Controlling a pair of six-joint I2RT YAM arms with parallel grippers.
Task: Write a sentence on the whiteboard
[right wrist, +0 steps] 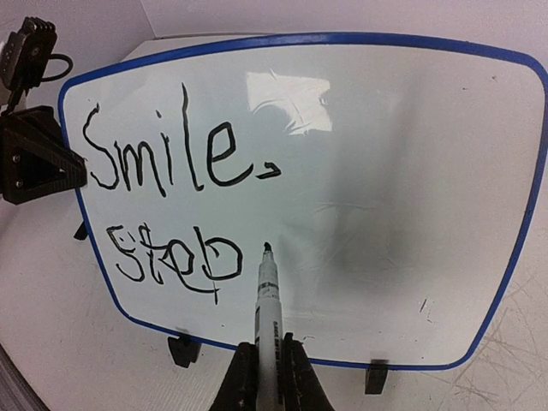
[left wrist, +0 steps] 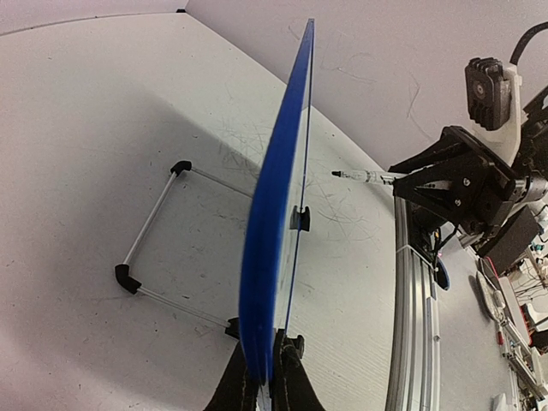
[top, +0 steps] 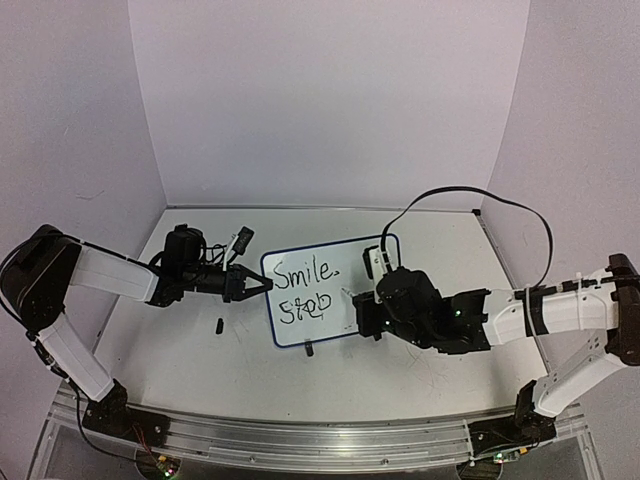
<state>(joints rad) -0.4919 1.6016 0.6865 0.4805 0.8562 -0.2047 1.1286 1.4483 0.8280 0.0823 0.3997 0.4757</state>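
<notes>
**Marker poised just past "Stop": board swing and smearing being watched for**

Marker (right wrist: pixel 267 308) is being held in the right fingers (right wrist: pixel 268 355), which are being pressed shut on its barrel. The tip is being pointed at bare white just right of the second line. Contact cannot be confirmed; in the left wrist view the tip is appearing slightly off the face.

Whiteboard (right wrist: pixel 385 171) is being stood near-upright on the bench (top: pixel 200 350), between the two arms. It is being carried on clip feet (right wrist: pixel 182 349), with a wire stand (left wrist: pixel 150 227) behind. Its left edge is being pinched by the left fingers (left wrist: pixel 270 355), closed onto the blue rim.

Sentence (right wrist: pixel 175 158): "Smile." is being shown on the top line. Below it only "Stop" is being shown, crowded and partly overwritten. More words are being judged outstanding.

Risks being noted:
- Pen pressure is being resisted by one edge grip only. A hard push is being judged likely to swing the free right side back or skid the feet, dragging the stroke.
- The marker is being gripped far from its tip. Side load could twist it in the fingers, and letters would wander.
- "Stop" is lying just beside the tip, so a low pass could smear it if its ink is wet.
</notes>
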